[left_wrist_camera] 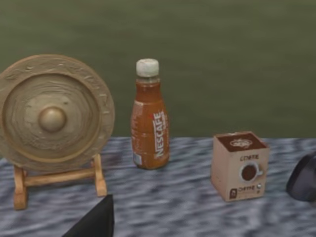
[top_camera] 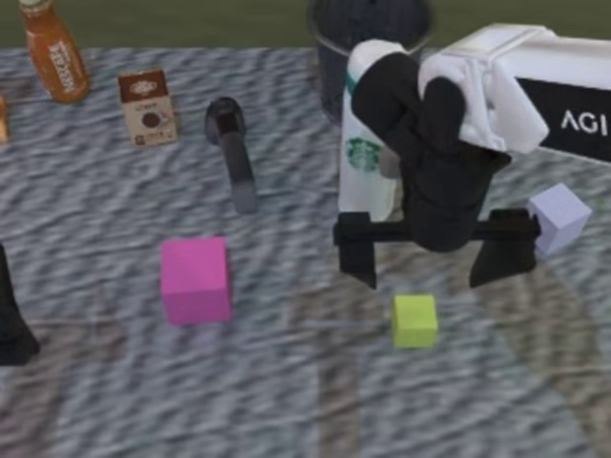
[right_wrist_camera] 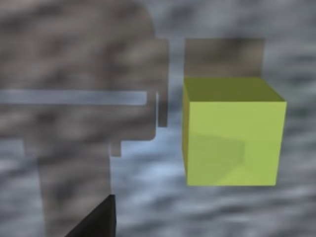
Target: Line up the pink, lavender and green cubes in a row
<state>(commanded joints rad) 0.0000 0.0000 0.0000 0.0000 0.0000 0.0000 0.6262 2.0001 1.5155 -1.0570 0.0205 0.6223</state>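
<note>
- The grey mottled surface (top_camera: 286, 401) carries three cubes, none yet in a row.
- The right pincer (top_camera: 435, 250) hangs spread wide and empty just behind the green cube (top_camera: 414, 320), likely lining up a grasp.
- The pink cube (top_camera: 195, 280) sits well to the left; the lavender cube (top_camera: 558, 217) sits at the right, beside one finger.
- The left arm is parked at the left edge.

Overhead table view; right wrist close above green cube (right_wrist_camera: 232, 131).

Matte green cube (top_camera: 414, 320); wooden gong stand (left_wrist_camera: 59, 180).
</note>
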